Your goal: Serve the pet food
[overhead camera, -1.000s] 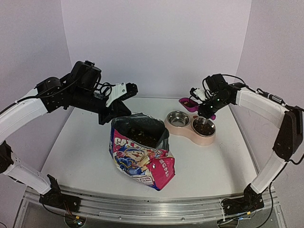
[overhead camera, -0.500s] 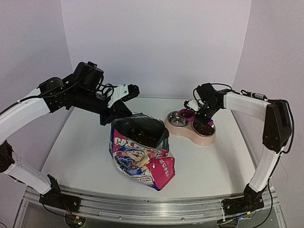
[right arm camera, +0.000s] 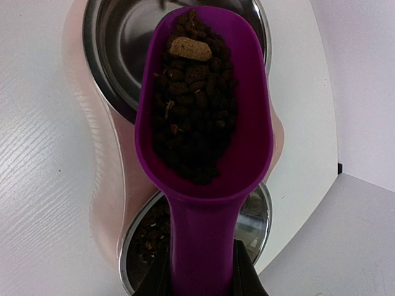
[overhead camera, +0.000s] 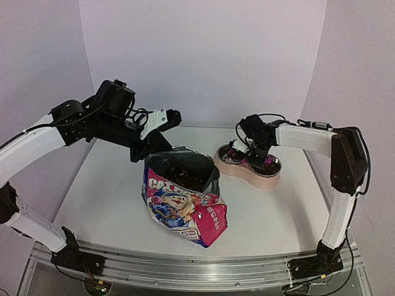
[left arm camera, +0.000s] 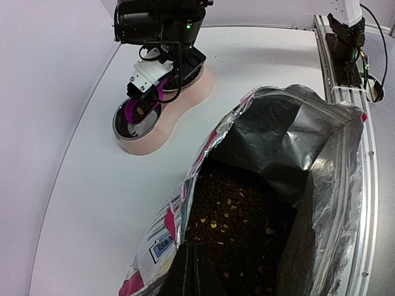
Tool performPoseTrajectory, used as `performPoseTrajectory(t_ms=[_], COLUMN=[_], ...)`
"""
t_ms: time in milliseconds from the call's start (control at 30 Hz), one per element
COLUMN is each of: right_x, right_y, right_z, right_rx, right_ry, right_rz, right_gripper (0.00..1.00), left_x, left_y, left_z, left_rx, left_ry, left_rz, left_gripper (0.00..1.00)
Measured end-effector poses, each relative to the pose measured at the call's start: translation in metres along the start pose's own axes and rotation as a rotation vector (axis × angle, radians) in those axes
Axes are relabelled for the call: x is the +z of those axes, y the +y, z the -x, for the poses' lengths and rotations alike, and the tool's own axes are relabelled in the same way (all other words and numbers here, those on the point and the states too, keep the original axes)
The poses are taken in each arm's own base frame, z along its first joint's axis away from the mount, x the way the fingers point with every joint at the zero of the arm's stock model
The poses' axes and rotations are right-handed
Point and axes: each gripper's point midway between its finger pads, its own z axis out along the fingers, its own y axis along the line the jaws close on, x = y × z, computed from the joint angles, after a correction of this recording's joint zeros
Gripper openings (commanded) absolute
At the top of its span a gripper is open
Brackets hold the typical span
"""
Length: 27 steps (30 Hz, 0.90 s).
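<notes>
kibble (right arm camera: 194, 105) heaping the scoop (right arm camera: 207, 203) ahead of right fingers (right arm camera: 245, 276) clamping its handle; left fingers (left arm camera: 191, 277) pinching pouch (overhead camera: 185, 206), tips hidden

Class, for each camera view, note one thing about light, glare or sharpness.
Top external: soft, even light, faint shadow by the pouch; the front rail looks slightly bowed. Left wrist: the pouch's foil lining glints, the kibble inside lies dim. Right wrist: the scoop is sharp; the empty steel bowl shows soft reflections.
</notes>
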Motion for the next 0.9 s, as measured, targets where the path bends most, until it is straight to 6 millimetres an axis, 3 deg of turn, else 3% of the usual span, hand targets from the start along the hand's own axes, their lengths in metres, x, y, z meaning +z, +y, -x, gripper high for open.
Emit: performPoseTrajectory(t_ms=[733, 900], right_x=[-0.019, -0.019], right_y=[-0.019, -0.022], right_z=[0.008, 0.002], right_rx=[-0.272, -0.332], right_ry=[0.165, 0.213], right_rz=[-0.306, -0.356], right_gripper=[0.00, 0.00], left_x=[-0.001, -0.001], left_y=[0.005, 0.005], left_z=[0.000, 0.000], left_rx=[-0.006, -0.007], left_ry=[-0.005, -0.006], left_rz=[0.010, 0.009], left_gripper=[0.00, 0.00])
